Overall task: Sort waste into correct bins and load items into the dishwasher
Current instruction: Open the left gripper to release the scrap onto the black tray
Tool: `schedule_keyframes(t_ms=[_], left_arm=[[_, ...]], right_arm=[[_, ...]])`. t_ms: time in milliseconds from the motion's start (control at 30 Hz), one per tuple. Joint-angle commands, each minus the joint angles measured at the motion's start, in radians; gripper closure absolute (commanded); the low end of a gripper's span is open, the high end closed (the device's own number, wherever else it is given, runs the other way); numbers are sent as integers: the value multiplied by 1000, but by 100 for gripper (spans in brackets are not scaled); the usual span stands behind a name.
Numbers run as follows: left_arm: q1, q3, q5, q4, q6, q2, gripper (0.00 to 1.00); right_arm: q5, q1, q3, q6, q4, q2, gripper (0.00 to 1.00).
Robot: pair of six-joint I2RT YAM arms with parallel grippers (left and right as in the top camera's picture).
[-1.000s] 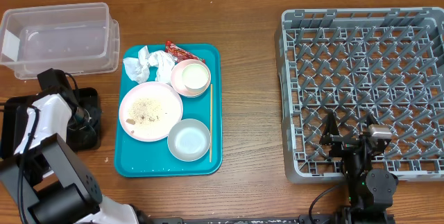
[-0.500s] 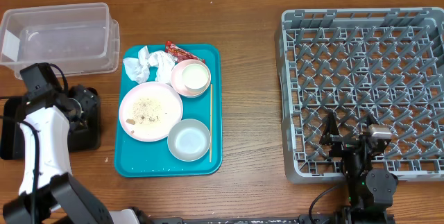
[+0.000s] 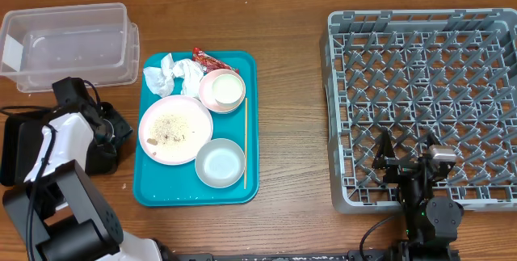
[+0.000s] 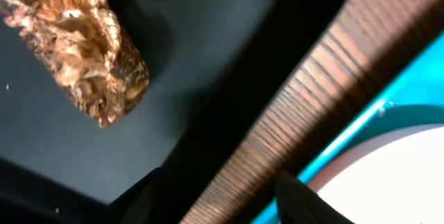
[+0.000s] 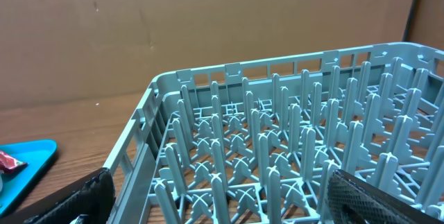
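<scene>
Teal tray point(image 3: 157, 190) loaded, left gripper point(image 4: 220, 186) empty over the black bin point(image 4: 208, 37)
The left jaws are half open, and the right gripper point(image 5: 218, 182) sits idle at the rack point(image 5: 208, 75). Brown scrap point(image 4: 76, 44) lies in the bin. I'd lift clear of its wall, then cross to the napkin point(image 3: 174, 73) — bare wood between, plate point(image 3: 175, 129) rim close.
</scene>
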Motion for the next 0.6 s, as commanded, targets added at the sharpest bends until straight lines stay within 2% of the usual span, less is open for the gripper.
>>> schedule_keyframes(t_ms=[0, 67, 133, 233, 367, 567], left_arm=[[-3, -3, -65, 8, 22, 32, 49], [-3, -3, -78, 6, 22, 44, 52], [-4, -3, -74, 4, 22, 51, 66], [-7, -3, -74, 4, 22, 51, 69], [-7, -3, -76, -5, 23, 51, 90], [-7, -3, -88, -29, 56, 51, 96]], right_arm=[[-3, -2, -10, -3, 6, -10, 0], [-3, -2, -10, -3, 6, -10, 0], [-3, -2, -10, -3, 6, -10, 0], [-3, -2, -10, -3, 6, -10, 0], [-3, -2, -10, -3, 6, -10, 0], [-3, -2, -10, -3, 6, -10, 0]])
